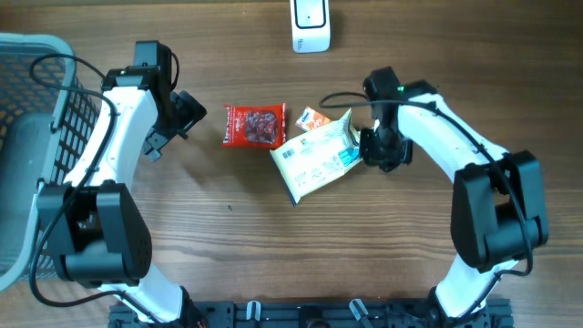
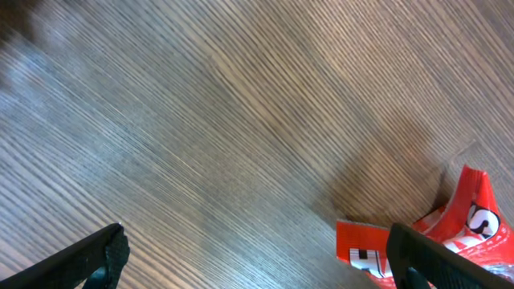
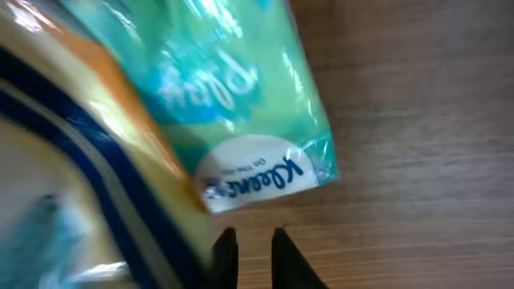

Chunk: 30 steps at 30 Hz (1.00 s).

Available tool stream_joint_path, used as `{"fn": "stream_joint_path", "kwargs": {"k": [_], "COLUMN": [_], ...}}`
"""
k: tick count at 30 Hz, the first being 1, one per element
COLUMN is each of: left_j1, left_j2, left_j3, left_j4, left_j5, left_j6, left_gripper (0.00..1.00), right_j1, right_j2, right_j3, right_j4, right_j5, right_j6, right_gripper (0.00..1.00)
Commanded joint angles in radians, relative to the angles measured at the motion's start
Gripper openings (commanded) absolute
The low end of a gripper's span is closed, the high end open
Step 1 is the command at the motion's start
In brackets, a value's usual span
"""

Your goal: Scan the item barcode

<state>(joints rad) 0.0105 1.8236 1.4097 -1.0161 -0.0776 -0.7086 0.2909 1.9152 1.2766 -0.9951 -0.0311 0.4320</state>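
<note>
**Cream pack lies just left of the right gripper, its long side pointing at it**

We take the cream pack (image 1: 319, 157) to be the item to scan, since the right gripper (image 1: 366, 150) sits at its right-hand short end. The pack lies on the table (image 1: 228, 255) with its long axis running from near-left to far-right, so the far-right end points at our right arm. From the right wrist, the brand oval on a separate green Kleenex packet shows just beyond the fingertips (image 3: 225, 255). These are drawn nearly together with only wood visible between them, so we judge the pack is not held. An orange packet (image 1: 314, 118) touches the pack's far edge, and a red snack packet (image 1: 255, 126) lies just beside its left end.

The left gripper (image 1: 178, 129) hangs with its jaws spread wide, left of the red packet, which lies between it and the pack. The right arm is therefore the nearer one. The white scanner (image 1: 310, 25) stands at the far edge of the table, well apart from the pack. In our judgement the right jaws need to widen, close across the pack's short end, and carry it forward to the scanner. We see a barcode near the pack's left end
</note>
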Motion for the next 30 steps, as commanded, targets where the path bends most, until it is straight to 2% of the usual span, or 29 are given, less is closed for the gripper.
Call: {"fn": "stream_joint_path", "kwargs": {"k": [1,5,6,8,9,10,11,12,13,14,17,19,21,25,27,30], "left_j1": [0.005,0.005,0.005,0.005,0.005,0.005,0.005,0.005,0.005,0.005,0.005,0.005,0.005,0.005,0.005,0.005], "left_j2": [0.015,0.015,0.015,0.015,0.015,0.015,0.015,0.015,0.015,0.015,0.015,0.015,0.015,0.015,0.015,0.015], "left_j3": [-0.006,-0.006,-0.006,-0.006,-0.006,-0.006,-0.006,-0.006,-0.006,-0.006,-0.006,-0.006,-0.006,-0.006,-0.006,-0.006], "left_j4": [0.000,0.000,0.000,0.000,0.000,0.000,0.000,0.000,0.000,0.000,0.000,0.000,0.000,0.000,0.000,0.000], "left_j5": [-0.009,-0.009,-0.010,-0.009,-0.009,-0.010,-0.009,-0.009,-0.009,-0.009,-0.009,-0.009,-0.010,-0.009,-0.009,-0.009], "left_j6": [-0.010,-0.010,-0.010,-0.010,-0.010,-0.010,-0.010,-0.010,-0.010,-0.010,-0.010,-0.010,-0.010,-0.010,-0.010,-0.010], "left_gripper": [1.00,1.00,1.00,1.00,1.00,1.00,1.00,1.00,1.00,1.00,1.00,1.00,1.00,1.00,1.00,1.00], "right_j1": [-0.005,-0.005,-0.005,-0.006,-0.011,-0.018,-0.025,-0.025,-0.025,-0.025,-0.018,0.001,0.006,0.007,0.007,0.009], "right_j2": [0.010,0.010,0.010,0.010,0.010,0.010,0.010,0.009,0.009,0.009,0.011,0.011,0.011,0.011,0.011,0.012], "right_j3": [-0.085,-0.106,-0.106,-0.086,-0.043,0.013,0.080,0.137,0.191,0.216,0.189,0.110,0.021,-0.122,-0.188,-0.256], "right_j4": [0.099,0.331,0.448,0.529,0.534,0.499,0.431,0.351,0.262,0.212,0.137,0.170,0.250,0.457,0.649,0.830], "right_j5": [-0.014,-0.014,-0.014,-0.014,-0.010,-0.010,-0.011,-0.021,-0.077,-0.146,-0.460,-0.463,-0.460,-0.478,-0.546,-0.546], "right_j6": [0.057,0.068,0.064,0.047,0.010,-0.027,-0.051,-0.051,-0.052,-0.062,-0.159,-0.178,-0.138,0.058,0.090,0.180], "right_gripper": [0.18,0.18,0.24,0.32,0.40,0.52,0.68,0.78,0.88,0.93,0.99,1.00,1.00,1.00,1.00,1.00]}}
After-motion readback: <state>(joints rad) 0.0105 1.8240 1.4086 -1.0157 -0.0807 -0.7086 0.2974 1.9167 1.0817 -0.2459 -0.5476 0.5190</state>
